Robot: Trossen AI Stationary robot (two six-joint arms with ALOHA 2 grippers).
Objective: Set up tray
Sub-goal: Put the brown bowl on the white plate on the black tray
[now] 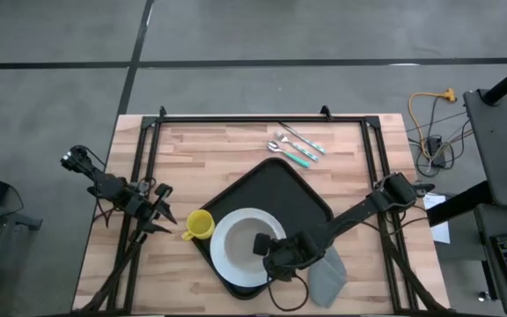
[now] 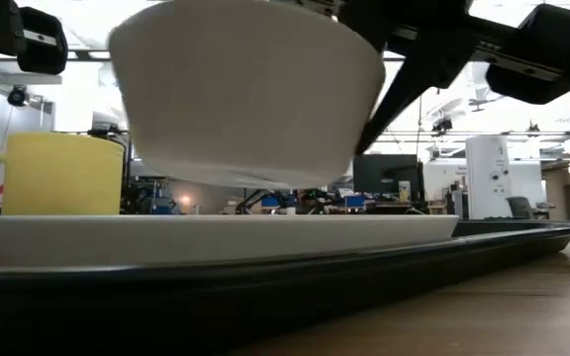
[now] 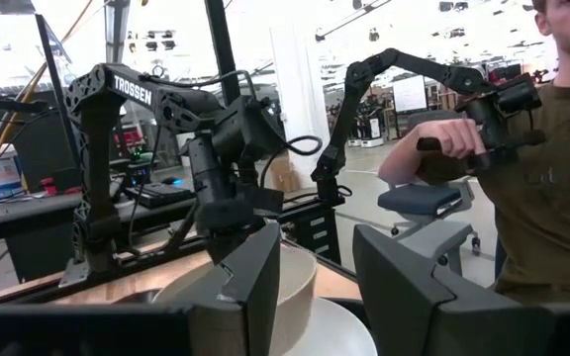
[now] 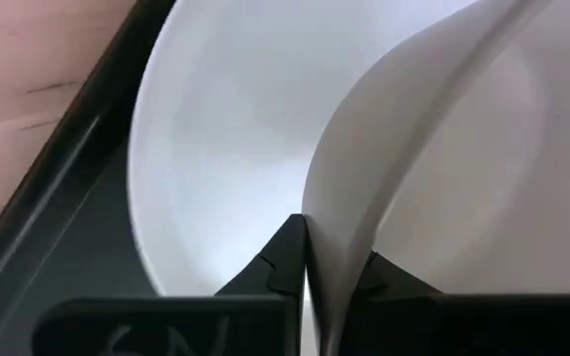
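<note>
High view puts the tray (image 1: pixel 302 189) turned at an angle near the middle of the worktop (image 1: pixel 227 150), with the white plate (image 1: pixel 227 255) already lying at its near end. Your right pincer (image 1: pixel 271 251) is over that plate, closed on the rim of a white bowl (image 2: pixel 245 94); the right wrist view shows one finger inside the wall and one outside, pinched tight on the thin edge (image 4: pixel 317 247). In the low view the bowl hangs just clear of the plate, tilted a little.

To finish this step well, level the bowl, bring it over the plate's centre and lower it until the base sits flat before you release (a rim grip like this can let it swing or tip). Open only enough to free the wall, then lift straight up.

The yellow mug (image 1: pixel 199 225) stands in the tray's left corner, the cutlery (image 1: pixel 296 145) lies beyond the tray, and a grey cloth (image 1: pixel 328 275) sits to its right. Your left pincer (image 1: pixel 158 211) waits, open and empty, beside the mug.
</note>
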